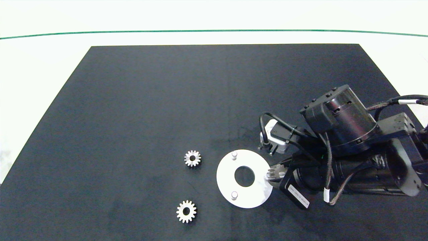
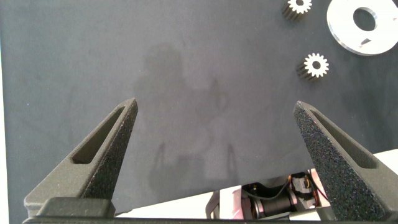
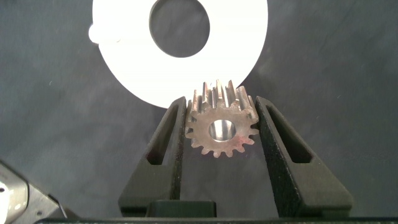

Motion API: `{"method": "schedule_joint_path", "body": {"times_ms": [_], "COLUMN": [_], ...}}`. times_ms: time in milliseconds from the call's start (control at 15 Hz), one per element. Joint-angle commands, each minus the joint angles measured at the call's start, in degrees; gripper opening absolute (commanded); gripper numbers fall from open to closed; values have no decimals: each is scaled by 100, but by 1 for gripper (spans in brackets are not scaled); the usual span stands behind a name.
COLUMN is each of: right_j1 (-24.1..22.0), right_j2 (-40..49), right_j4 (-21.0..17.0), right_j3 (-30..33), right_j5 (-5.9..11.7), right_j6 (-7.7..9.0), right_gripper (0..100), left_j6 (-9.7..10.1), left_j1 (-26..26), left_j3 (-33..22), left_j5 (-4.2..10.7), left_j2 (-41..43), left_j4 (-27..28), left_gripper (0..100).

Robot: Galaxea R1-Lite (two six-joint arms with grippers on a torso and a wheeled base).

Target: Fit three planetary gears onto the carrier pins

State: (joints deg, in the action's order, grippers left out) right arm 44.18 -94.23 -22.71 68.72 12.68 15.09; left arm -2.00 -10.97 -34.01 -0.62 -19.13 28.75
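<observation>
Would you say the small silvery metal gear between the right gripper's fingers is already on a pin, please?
Not yet: the small silvery metal gear is clamped in the right gripper, its centre hole empty, at the flat white ring-shaped disc's edge.

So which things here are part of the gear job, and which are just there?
Job:
- gear in right gripper, at the disc's edge
- two loose gears on the mat
- white disc with carrier pins

Just there:
- black mat
- left gripper, open, idle

bright, even overhead light; white disc [image 3: 180,46] glares, soft shadows on mat [image 1: 167,100].
</observation>
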Motion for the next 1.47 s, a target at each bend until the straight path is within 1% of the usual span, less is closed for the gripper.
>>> {"method": "schedule_joint_path", "body": {"times_ms": [67, 1133, 1467], "right_j1": [-6, -94, -102], "right_j2": [-130, -473, -526], "right_j4": [-14, -14, 4], "right_j3": [107, 221, 230], "right_j5": [15, 15, 7], "right_j6": [11, 11, -6], "right_gripper": [19, 19, 19], "left_j6": [-2, 7, 7], "left_j1": [-10, -19, -19], "left_j3": [-9, -114, -141], "left_j5": [1, -8, -8], "left_j2": [-30, -100, -162], "left_j4": [17, 8, -80], "left_gripper": [100, 100, 100]}}
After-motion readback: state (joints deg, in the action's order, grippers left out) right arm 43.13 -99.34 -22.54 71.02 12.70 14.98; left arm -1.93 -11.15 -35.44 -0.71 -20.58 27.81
